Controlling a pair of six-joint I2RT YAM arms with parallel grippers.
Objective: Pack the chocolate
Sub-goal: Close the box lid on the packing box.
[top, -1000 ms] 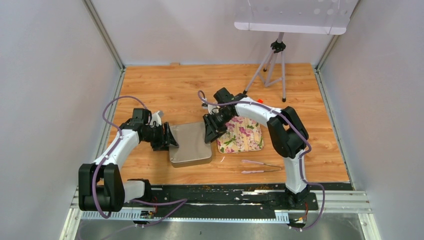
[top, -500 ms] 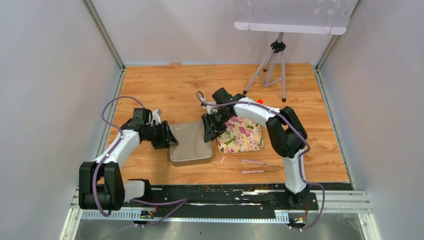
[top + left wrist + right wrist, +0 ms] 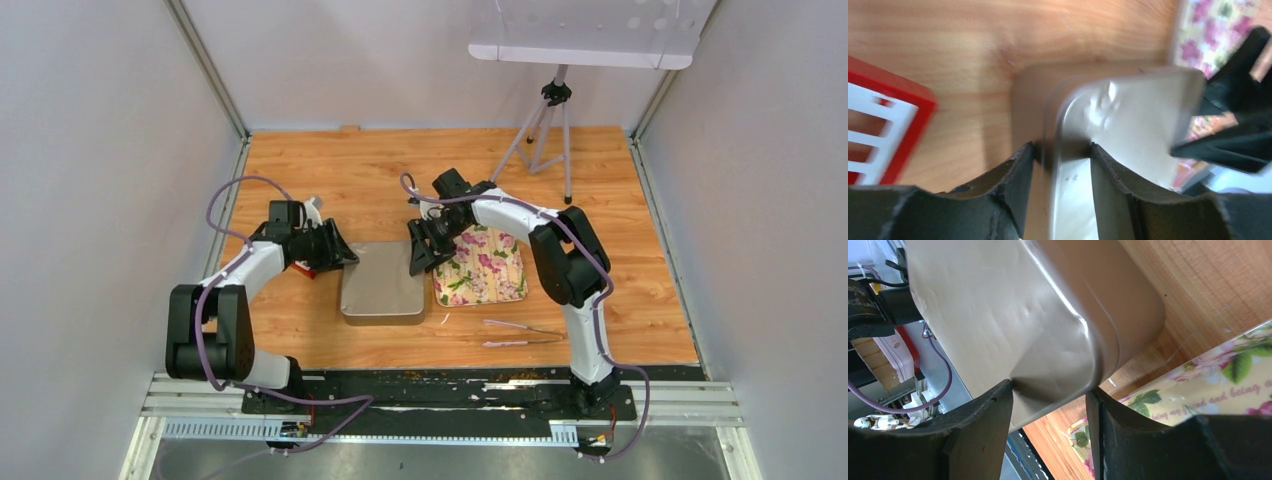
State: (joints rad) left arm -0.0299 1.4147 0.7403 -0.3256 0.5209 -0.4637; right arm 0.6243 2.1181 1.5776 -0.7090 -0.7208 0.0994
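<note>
The chocolate does not show in any of my views, so I cannot say where it is; it may be shut inside something or out of the pictures.

At the left side of the desk (image 3: 400,170), near my left arm, lies a red frame (image 3: 305,268) with white bars. Just beside it my left end effector (image 3: 335,250) has its two fingers (image 3: 1015,172) pressed on the far left corner of a plain metal tin (image 3: 382,285), one finger on each side of the edge, so I judge it is clamped on the tin. The tin sits at the middle of the desk and shows me only a flat, a little dented face. I cannot tell whether this is a closed box or a part turned over.

At the far right corner of the tin my right end effector (image 3: 420,255) has one finger on each side of the rounded corner. The metal fills the gap, but I cannot tell whether it grips or only stands around it.

Just off the tin's right side lies a floral tray (image 3: 490,270), flat on the desk, perhaps the other half of the box. Toward the near right edge lie two thin sticks (image 3: 520,333).

In my judgement the packing is either at its end, with only the box to place, or not started. The pictures do not decide it.
</note>
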